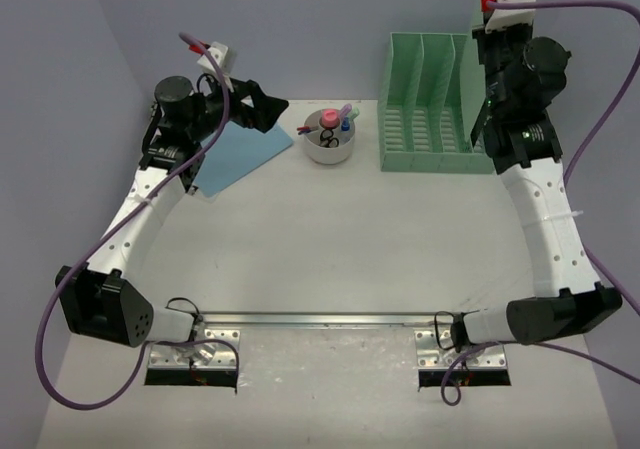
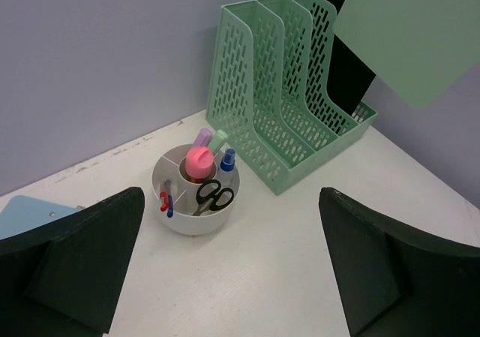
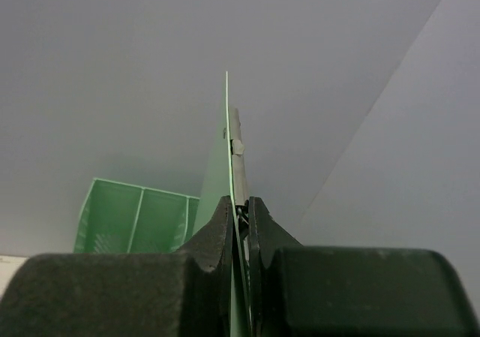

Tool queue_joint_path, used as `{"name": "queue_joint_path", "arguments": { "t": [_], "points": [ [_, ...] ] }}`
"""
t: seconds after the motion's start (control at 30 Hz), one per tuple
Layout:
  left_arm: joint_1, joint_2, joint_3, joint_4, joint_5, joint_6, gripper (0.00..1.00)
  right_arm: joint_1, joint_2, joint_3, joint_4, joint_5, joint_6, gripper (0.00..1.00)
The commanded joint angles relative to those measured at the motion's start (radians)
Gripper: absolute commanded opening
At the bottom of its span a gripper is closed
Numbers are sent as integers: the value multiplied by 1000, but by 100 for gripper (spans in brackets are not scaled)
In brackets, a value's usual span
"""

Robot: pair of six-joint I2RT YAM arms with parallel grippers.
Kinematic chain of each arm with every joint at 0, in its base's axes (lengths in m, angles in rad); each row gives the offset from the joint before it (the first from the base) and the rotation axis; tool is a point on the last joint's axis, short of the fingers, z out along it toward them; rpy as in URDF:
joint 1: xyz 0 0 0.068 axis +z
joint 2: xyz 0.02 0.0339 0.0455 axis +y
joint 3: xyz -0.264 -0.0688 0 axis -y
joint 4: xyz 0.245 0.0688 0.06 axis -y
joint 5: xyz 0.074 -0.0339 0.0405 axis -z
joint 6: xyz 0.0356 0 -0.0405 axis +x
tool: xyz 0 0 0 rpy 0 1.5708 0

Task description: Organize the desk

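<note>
Two arms up: left arm (image 1: 140,204) and right arm (image 1: 545,209), both white shells between chunky black joint housings. Purple cables (image 1: 585,4) run off each wrist. White camera mounts (image 1: 213,54) up top, the right one beside a red part (image 1: 488,2). Left gripper (image 1: 268,109) matte black, with angular fingers (image 2: 75,262). Screwed metal base plates (image 1: 215,334).

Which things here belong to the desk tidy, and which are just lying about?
Job in hand (likely):
desk
green clipboard, clamped in right gripper
mint file rack
blue sheet, by the open left gripper
round caddy with scissors and markers

Lying about:
purple cables
</note>
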Motion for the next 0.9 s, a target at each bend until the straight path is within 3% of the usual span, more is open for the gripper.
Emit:
{"name": "queue_joint_path", "arguments": {
  "t": [0.0,0.33,0.87],
  "points": [
    [-4,2,15,75,17,-30,100,-81,31,57,33,-84,128,1],
    [-4,2,-5,95,22,-13,100,-242,140,48,68,-204,264,1],
    [-4,30,-38,126,20,12,100,-275,328,25,269,-236,313,1]
  ]
}}
